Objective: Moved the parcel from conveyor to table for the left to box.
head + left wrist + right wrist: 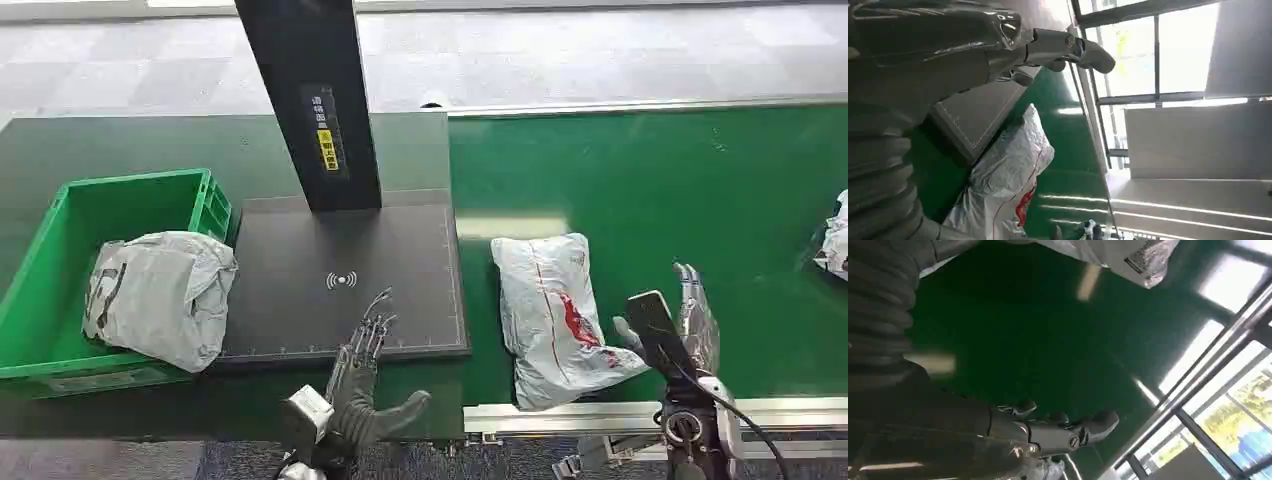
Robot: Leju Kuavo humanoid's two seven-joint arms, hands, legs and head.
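Silver right hand (690, 315) open, empty, just beside parcel (555, 315).

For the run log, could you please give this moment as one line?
right hand: open beside white parcel | left hand: open over scan pad | green crate: holds grey parcel

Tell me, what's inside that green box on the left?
The green box holds one crumpled grey plastic parcel, bulging over the near right rim. Part of the bare green floor shows at the back; whatever lies beneath the parcel is covered.
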